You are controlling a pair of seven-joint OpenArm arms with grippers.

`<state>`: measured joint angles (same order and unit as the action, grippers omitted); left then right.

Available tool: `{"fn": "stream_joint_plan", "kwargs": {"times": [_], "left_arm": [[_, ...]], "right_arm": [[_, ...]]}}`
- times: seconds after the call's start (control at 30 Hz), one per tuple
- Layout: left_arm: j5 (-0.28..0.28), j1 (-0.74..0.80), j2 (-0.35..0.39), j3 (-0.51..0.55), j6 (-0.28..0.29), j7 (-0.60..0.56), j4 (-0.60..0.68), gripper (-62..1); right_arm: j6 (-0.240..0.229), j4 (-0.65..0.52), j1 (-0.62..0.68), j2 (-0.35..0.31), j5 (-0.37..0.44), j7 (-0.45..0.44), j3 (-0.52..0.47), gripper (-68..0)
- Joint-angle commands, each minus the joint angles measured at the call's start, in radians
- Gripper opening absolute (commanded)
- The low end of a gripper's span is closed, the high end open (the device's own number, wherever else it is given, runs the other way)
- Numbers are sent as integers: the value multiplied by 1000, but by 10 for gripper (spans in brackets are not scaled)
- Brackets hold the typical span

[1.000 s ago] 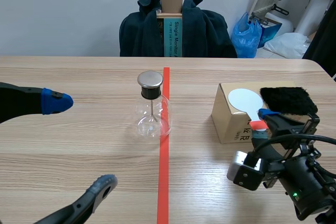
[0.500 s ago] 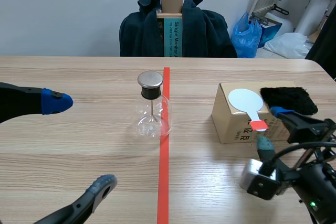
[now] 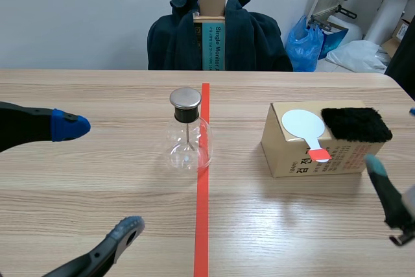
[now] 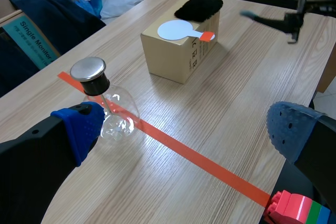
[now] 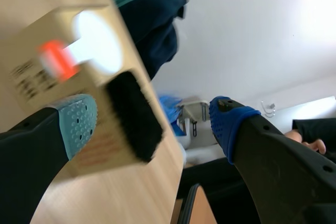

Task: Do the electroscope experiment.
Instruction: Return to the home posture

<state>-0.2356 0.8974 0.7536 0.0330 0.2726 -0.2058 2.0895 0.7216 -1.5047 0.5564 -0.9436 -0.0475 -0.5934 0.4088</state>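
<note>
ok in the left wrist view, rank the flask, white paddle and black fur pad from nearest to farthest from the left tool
1. Glass flask, on the table right beside the left tool.
2. White paddle, lying on top of the cardboard box, ahead of the tool.
3. Black fur pad, on the box's far end.

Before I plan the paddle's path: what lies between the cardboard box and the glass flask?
Between box and flask only bare table, per the scene view.

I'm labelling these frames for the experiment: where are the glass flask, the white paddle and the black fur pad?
glass flask (image 3: pixel 188 148), scene view, on its round glass belly.
white paddle (image 3: pixel 302 123), scene view, on its round white disc.
black fur pad (image 3: pixel 355 124), scene view, middle of its top.
</note>
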Motion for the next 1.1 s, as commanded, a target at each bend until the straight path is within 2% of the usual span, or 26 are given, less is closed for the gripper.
{"fn": "stream_joint_plan", "kwargs": {"times": [0.0, 0.1, 0.2, 0.27, 0.4, 0.5, 0.67, 0.8, 1.07], "left_arm": [[-6, -3, -8, -8, -1, -13, 6, 14], [2, -3, -8, -8, -1, -13, 6, 14], [25, -3, -8, -8, -1, -13, 6, 14], [25, -3, -8, -8, -1, -13, 6, 14], [25, -3, -8, -8, -1, -13, 6, 14], [25, -3, -8, -8, -1, -13, 6, 14], [24, -3, -8, -8, -1, -13, 6, 14], [23, -3, -8, -8, -1, -13, 6, 14], [23, -3, -8, -8, -1, -13, 6, 14]], "right_arm": [[20, -59, -28, -56, 63, 4, -10, -236], [-62, -167, -60, -138, 211, 48, -25, -236], [-142, -260, -121, -181, 296, 148, -30, -236], [-194, -312, -161, -191, 328, 221, -30, -237], [-333, -406, -211, -192, 355, 368, -30, -251], [-397, -482, -210, -192, 355, 446, -30, -251], [-410, -610, -209, -192, 355, 579, -30, -251], [-417, -675, -207, -193, 355, 647, -30, -251], [-424, -691, -204, -192, 355, 658, -30, -251]]}}
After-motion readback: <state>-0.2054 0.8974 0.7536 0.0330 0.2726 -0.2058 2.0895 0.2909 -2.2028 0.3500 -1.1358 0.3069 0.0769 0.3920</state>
